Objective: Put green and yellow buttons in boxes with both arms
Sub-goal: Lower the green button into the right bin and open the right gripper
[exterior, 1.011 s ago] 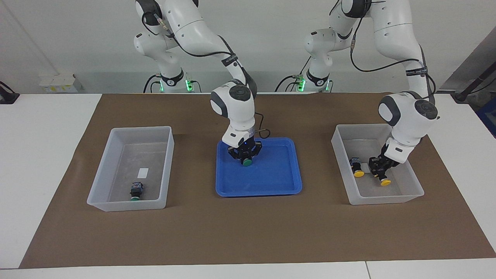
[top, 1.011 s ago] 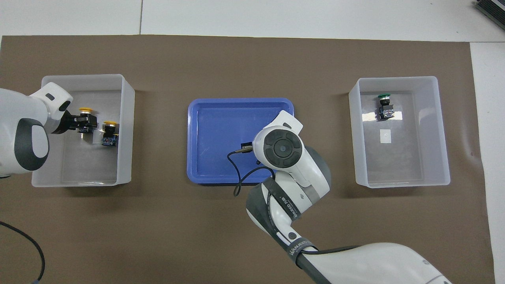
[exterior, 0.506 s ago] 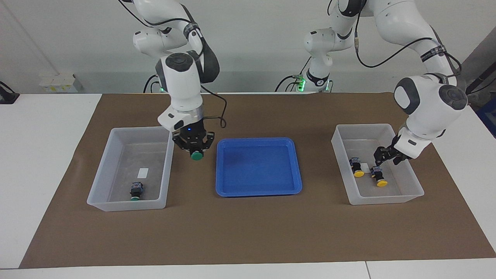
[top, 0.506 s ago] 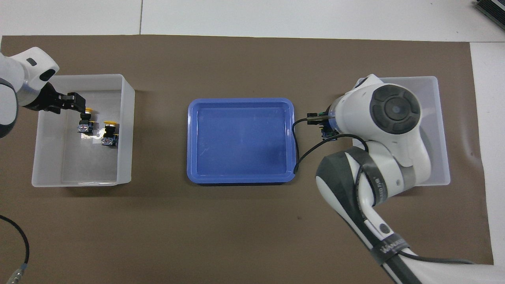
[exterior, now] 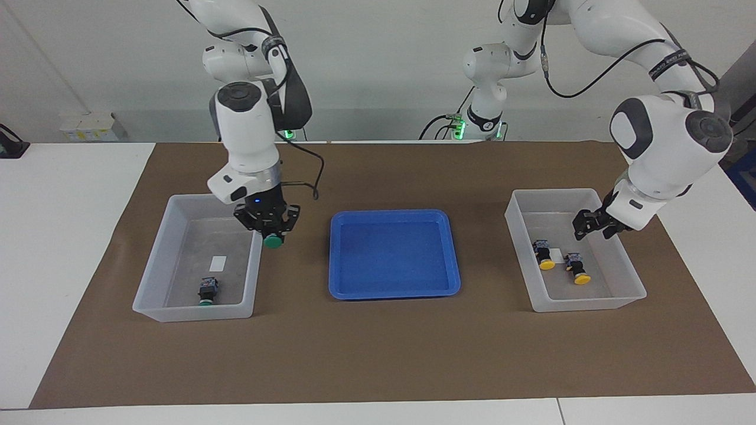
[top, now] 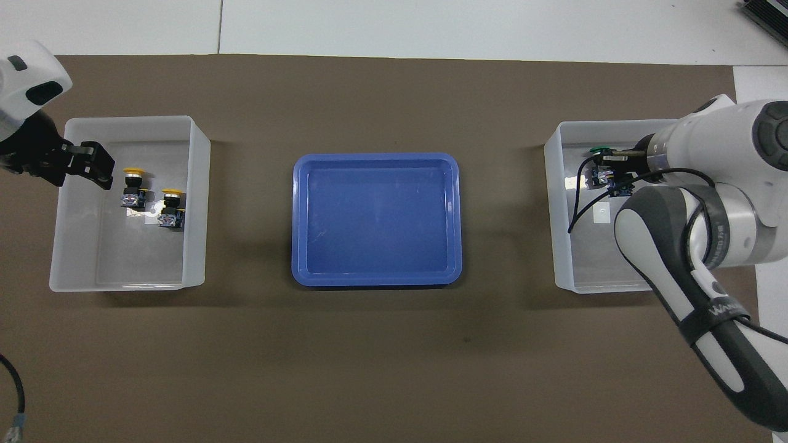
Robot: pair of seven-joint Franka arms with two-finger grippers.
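Non-task items only. White tabletop (exterior: 71, 236), largely covered by a brown paper mat (exterior: 378, 348) running nearly its full width; bare white strips show at both ends and along the edge farthest from the robots. Blue tray (exterior: 394, 255), shallow, rounded corners, sits at mat centre, nothing in it. Small white label (exterior: 218, 263) stuck flat on the floor of the box toward the right arm's end. Pale boxy object (exterior: 88, 127) by the wall at that same end. Black cable loop (top: 12, 394) at the mat's edge, toward the left arm's end. Grey-white wall at the robots' end of the tabletop.
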